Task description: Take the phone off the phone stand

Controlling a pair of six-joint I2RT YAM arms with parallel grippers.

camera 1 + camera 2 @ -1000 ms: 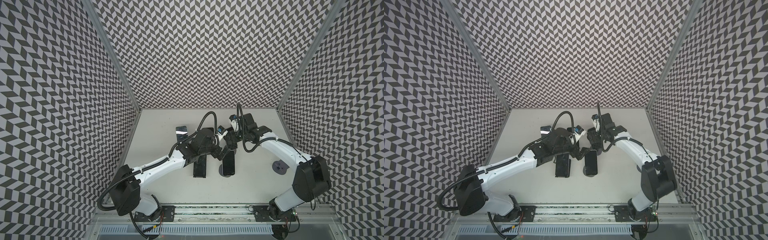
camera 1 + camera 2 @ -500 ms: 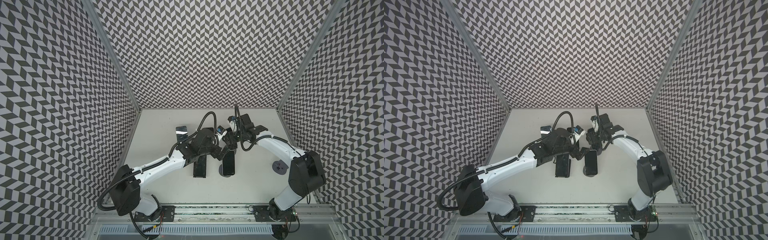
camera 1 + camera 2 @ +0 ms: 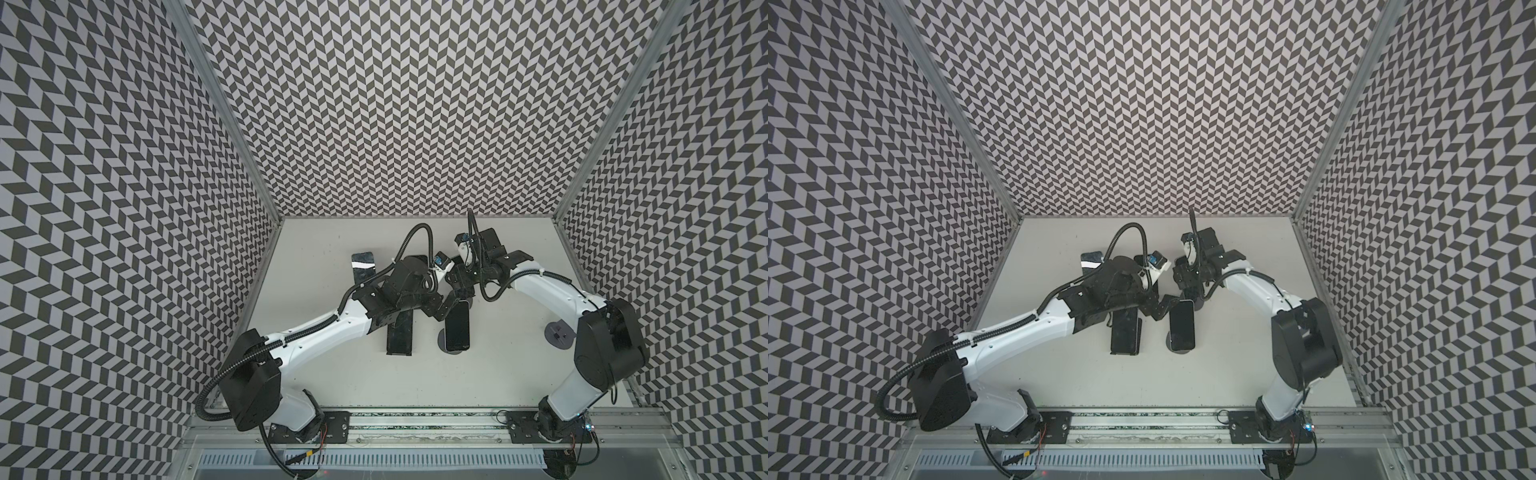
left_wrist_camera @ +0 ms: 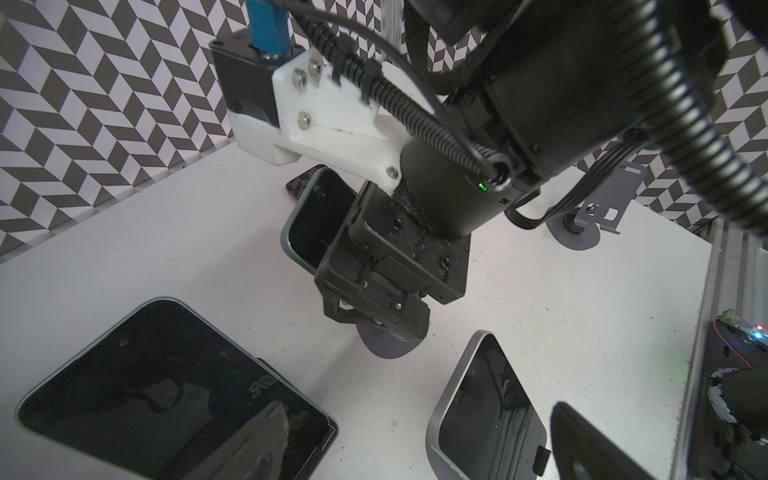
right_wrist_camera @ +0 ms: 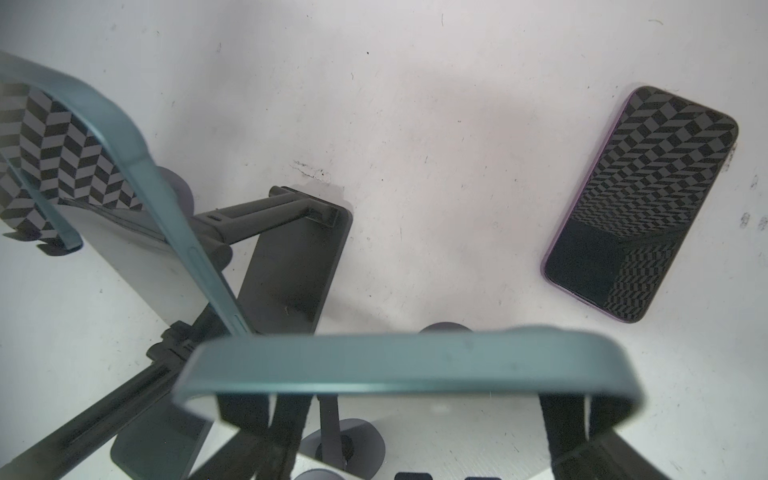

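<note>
Though letters (image 4: 259,384) show on a phone (image 4: 124,399) screen, they resist reading

Two arms, same build. Left arm (image 3: 324,340) and right arm (image 3: 540,291): glossy white link shells, bulky matte black joint housings (image 3: 253,386), black wrists. Black ribbed cable conduit (image 4: 415,112) runs along each, thinner black wires beside it. Black base plates (image 3: 336,432) bolted on a silver rail (image 3: 415,434). Right wrist close up: white printed camera bracket (image 4: 332,124) with silver screws (image 4: 304,120), blue plug (image 4: 266,25) on top, small green light (image 4: 482,186). Right gripper (image 4: 376,322) black, blocky, small screw heads.
</note>
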